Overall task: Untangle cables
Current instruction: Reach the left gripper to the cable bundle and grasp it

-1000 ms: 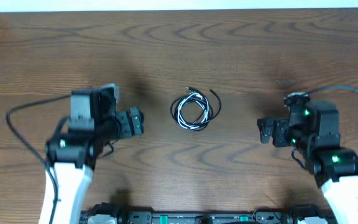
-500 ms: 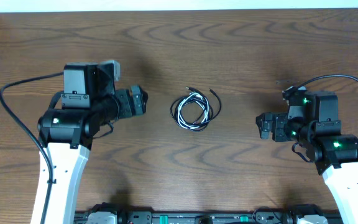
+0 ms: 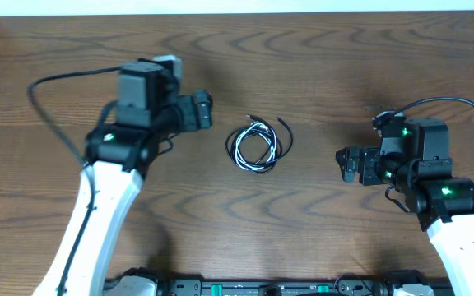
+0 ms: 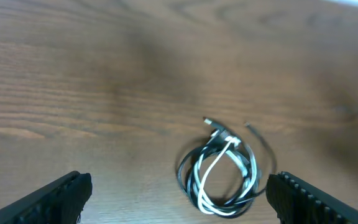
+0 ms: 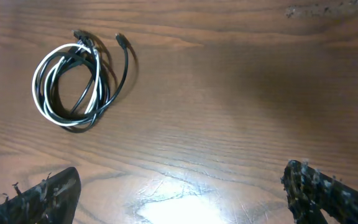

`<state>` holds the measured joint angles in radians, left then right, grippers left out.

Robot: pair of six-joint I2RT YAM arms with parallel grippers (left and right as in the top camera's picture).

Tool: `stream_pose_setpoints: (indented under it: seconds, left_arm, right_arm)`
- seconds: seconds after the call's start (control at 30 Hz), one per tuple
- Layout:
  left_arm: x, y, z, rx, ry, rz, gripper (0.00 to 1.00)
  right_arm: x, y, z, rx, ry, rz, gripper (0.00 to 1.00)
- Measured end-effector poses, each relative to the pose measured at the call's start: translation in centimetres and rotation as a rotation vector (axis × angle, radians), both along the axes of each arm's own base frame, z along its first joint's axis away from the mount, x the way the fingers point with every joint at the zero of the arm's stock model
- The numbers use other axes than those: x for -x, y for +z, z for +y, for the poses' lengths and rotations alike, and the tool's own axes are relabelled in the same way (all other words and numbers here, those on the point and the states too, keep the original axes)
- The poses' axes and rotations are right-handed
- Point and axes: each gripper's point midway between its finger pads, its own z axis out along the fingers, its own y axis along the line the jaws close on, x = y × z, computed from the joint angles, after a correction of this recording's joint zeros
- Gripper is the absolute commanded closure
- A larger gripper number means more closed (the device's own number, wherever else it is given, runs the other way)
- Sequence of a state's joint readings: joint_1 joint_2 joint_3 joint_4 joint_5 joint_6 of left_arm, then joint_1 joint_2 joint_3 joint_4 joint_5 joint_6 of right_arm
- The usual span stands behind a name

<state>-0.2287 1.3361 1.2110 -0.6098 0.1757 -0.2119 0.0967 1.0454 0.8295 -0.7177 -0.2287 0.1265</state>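
Jaws of the left gripper (image 3: 209, 112) stand wide apart, empty, left of the cables (image 3: 257, 145), which lie coiled together at the middle of the table (image 3: 327, 49). Right gripper (image 3: 343, 164), well to their right, is spread and empty.

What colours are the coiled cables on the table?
Black and white; the right wrist view shows the cables best.

No legible text, label, brand or number in any of the three views. Left arm housing (image 3: 142, 86), right arm housing (image 3: 425, 148) and base rail (image 3: 262, 289): any markings too small to read.
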Motion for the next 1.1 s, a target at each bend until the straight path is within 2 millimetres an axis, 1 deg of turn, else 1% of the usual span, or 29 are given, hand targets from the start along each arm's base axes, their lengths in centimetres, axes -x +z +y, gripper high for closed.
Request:
stream_pose_setpoints:
  seconds: [0.03, 0.07, 0.23, 0.33, 0.37, 0.4, 0.53, 0.57, 0.63, 0.7, 0.73, 0.77, 0.8, 0.83, 0.87, 0.9, 0.93, 0.97, 1.03, 1.1]
  left_arm:
    - [-0.2, -0.7, -0.5, -0.019, -0.018, 0.01, 0.05]
    - [-0.6, -2.1, -1.5, -0.055, -0.057, 0.031, 0.05]
    - [-1.7, -6.0, -3.9, -0.122, -0.134, 0.081, 0.05]
    - [-2.1, -10.7, -5.0, -0.168, -0.165, 0.172, 0.05]
    - [-2.1, -12.5, -5.2, -0.182, -0.172, 0.214, 0.05]
    - [-2.0, -13.6, -5.3, -0.193, -0.176, 0.24, 0.05]
    - [-1.3, -17.0, -6.0, -0.226, -0.208, 0.316, 0.06]
    - [-0.9, -18.4, -6.5, -0.239, -0.225, 0.345, 0.08]
    - [-0.5, -19.4, -7.0, -0.249, -0.242, 0.365, 0.15]
    - [-0.2, -20.4, -7.3, -0.261, -0.259, 0.383, 0.28]
    - [0.0, -20.8, -7.5, -0.266, -0.266, 0.393, 0.42]
    - [0.2, -21.3, -7.6, -0.271, -0.272, 0.405, 0.52]
    - [0.3, -21.5, -7.6, -0.271, -0.271, 0.409, 0.6]
    - [0.3, -21.5, -7.6, -0.274, -0.275, 0.408, 0.71]
    - [0.2, -21.5, -7.6, -0.273, -0.275, 0.407, 0.78]
    - [0.3, -21.5, -7.7, -0.271, -0.279, 0.408, 0.81]
    - [0.3, -21.5, -7.8, -0.266, -0.284, 0.409, 0.88]
    - [0.4, -21.5, -8.0, -0.256, -0.287, 0.412, 0.92]
    - [0.7, -21.2, -8.5, -0.225, -0.301, 0.418, 0.92]
    - [0.9, -20.5, -9.2, -0.178, -0.319, 0.418, 0.92]
  right_arm:
    - [0.0, 0.0, 0.0, 0.0, 0.0, 0.0, 0.01]
    - [0.0, 0.0, 0.0, 0.0, 0.0, 0.0, 0.01]
    - [0.0, 0.0, 0.0, 0.0, 0.0, 0.001, 0.01]
    - [0.0, 0.0, 0.0, -0.001, -0.001, 0.001, 0.01]
    - [0.0, 0.0, 0.0, -0.002, -0.002, 0.002, 0.01]
    - [0.0, 0.0, 0.0, -0.002, -0.002, 0.004, 0.01]
    - [0.1, -0.1, 0.0, -0.002, -0.003, 0.006, 0.01]
    - [0.1, -0.1, 0.0, -0.002, -0.003, 0.007, 0.01]
    - [0.1, -0.1, 0.0, -0.002, -0.003, 0.008, 0.01]
    - [0.2, -0.2, 0.0, -0.002, -0.003, 0.012, 0.01]
    - [0.3, -0.2, 0.0, -0.001, -0.003, 0.015, 0.01]
    - [0.4, -0.3, 0.0, -0.001, -0.003, 0.02, 0.01]
    - [0.4, -0.3, 0.0, -0.001, -0.003, 0.02, 0.01]
    - [0.4, -0.3, 0.0, -0.001, -0.003, 0.02, 0.01]
    - [0.4, -0.3, 0.0, -0.001, -0.003, 0.02, 0.01]
    - [0.4, -0.3, 0.0, -0.001, -0.003, 0.02, 0.01]
    - [0.4, -0.3, 0.0, -0.001, -0.003, 0.02, 0.01]
    - [0.4, -0.3, 0.0, -0.001, -0.002, 0.021, 0.01]
    - [0.4, -0.3, 0.0, -0.003, -0.001, 0.021, 0.01]
    - [0.4, -0.3, 0.1, -0.006, 0.001, 0.022, 0.01]
